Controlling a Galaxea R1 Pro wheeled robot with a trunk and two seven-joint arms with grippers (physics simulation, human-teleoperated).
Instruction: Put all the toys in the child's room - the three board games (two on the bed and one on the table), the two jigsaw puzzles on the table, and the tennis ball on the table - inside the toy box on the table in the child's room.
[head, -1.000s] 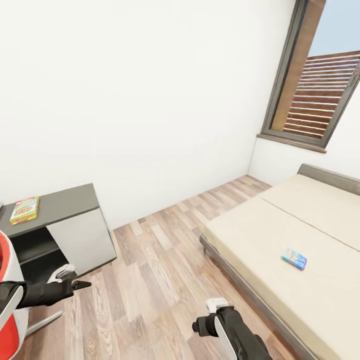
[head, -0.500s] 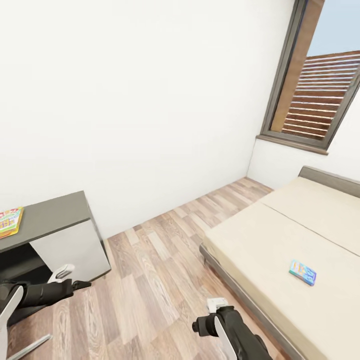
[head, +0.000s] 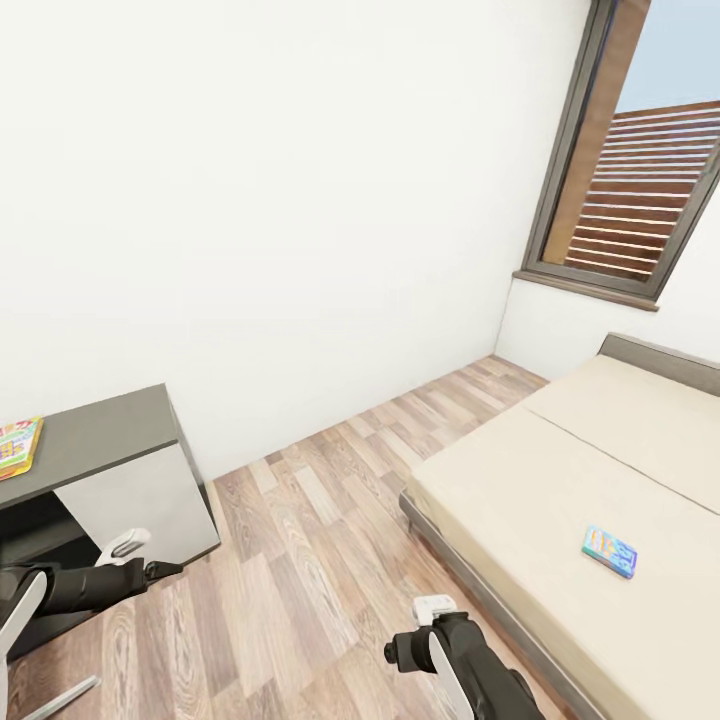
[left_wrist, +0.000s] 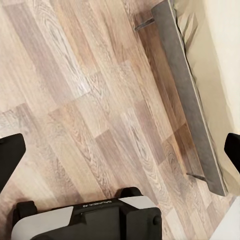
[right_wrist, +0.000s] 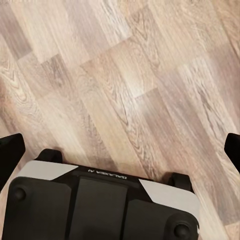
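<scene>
A blue multicoloured board game (head: 609, 551) lies flat on the cream bed (head: 520, 480) at the right. At the far left, the table's dark grey side section (head: 100, 432) carries a flat colourful item (head: 15, 447), cut off by the picture's edge; I cannot tell whether it is a game or a puzzle. My left gripper (head: 165, 570) hangs low in front of that section, and in its wrist view (left_wrist: 120, 150) it is open over the wood floor beside the bed frame (left_wrist: 185, 85). My right gripper (right_wrist: 120, 150) is open over bare planks. The toy box is out of view.
Wood plank floor (head: 320, 540) runs between the desk and the bed. A white wall (head: 280, 200) stands ahead, with a dark-framed window (head: 640, 180) at the upper right. A chair leg (head: 60, 695) shows at the lower left.
The camera has moved forward: the desk has slid toward the left edge and the red and white chair has left the picture. Both arms hold the same pose.
</scene>
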